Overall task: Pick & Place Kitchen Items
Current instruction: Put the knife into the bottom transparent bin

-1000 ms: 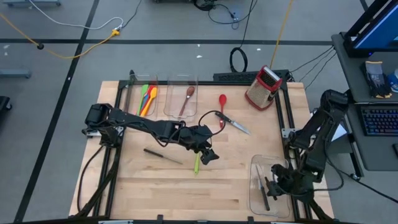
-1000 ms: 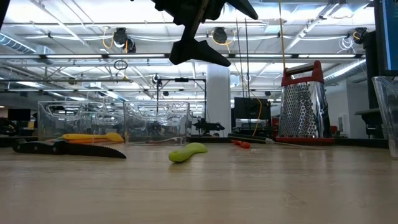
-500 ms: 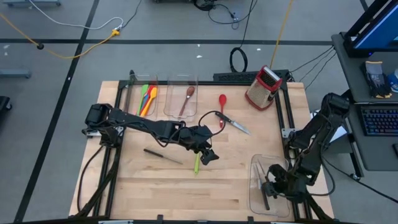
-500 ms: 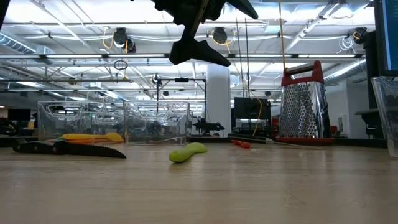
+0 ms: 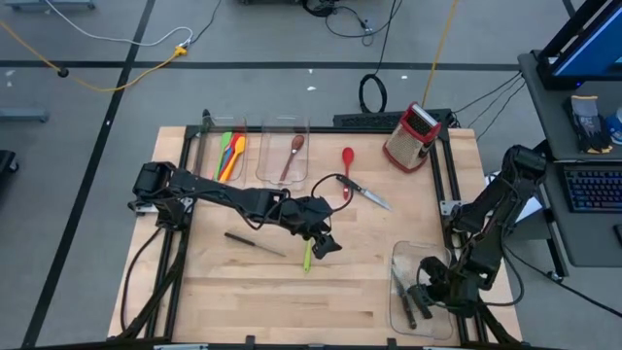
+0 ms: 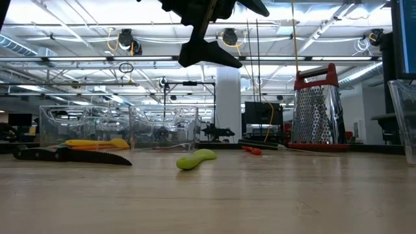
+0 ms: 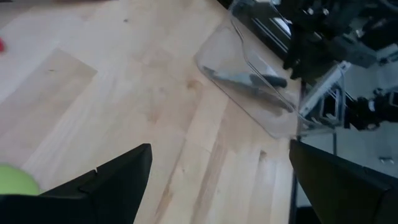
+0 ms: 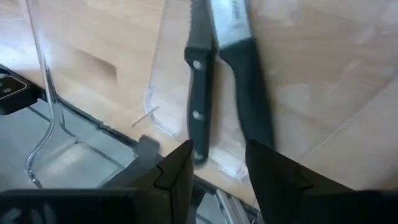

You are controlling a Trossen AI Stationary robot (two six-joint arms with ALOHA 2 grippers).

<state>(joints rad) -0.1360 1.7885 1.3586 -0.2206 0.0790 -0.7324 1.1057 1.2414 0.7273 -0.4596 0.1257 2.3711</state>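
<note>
Your right gripper [image 5: 416, 299] sits low in the clear bin [image 5: 397, 255] at the bench's [image 5: 243, 292] front right corner, its jaws parted a little and holding nothing; in the right wrist view two black-handled knives [image 8: 199, 93] lie side by side on the bin floor just beyond the fingertips [image 8: 177, 174], free of them. Your left gripper [image 5: 326, 241] hovers over the middle of the bench with its jaws spread wide and empty, directly above the green utensil [image 5: 307, 257], which lies flat on the wood; the low view shows clear air between the two. A dark serrated knife [image 5: 255, 243] rests on the bench toward the left of the green one. Near the back edge, a red spoon [image 5: 348, 157] lies just beside another steel knife [image 5: 365, 193]. Two more clear bins stand at the back left: one holds the green, orange and yellow utensils [image 5: 231, 154], the next holds the wooden spoon [image 5: 292, 156]. The grater [image 5: 411, 136] stands at the back right corner.
</note>
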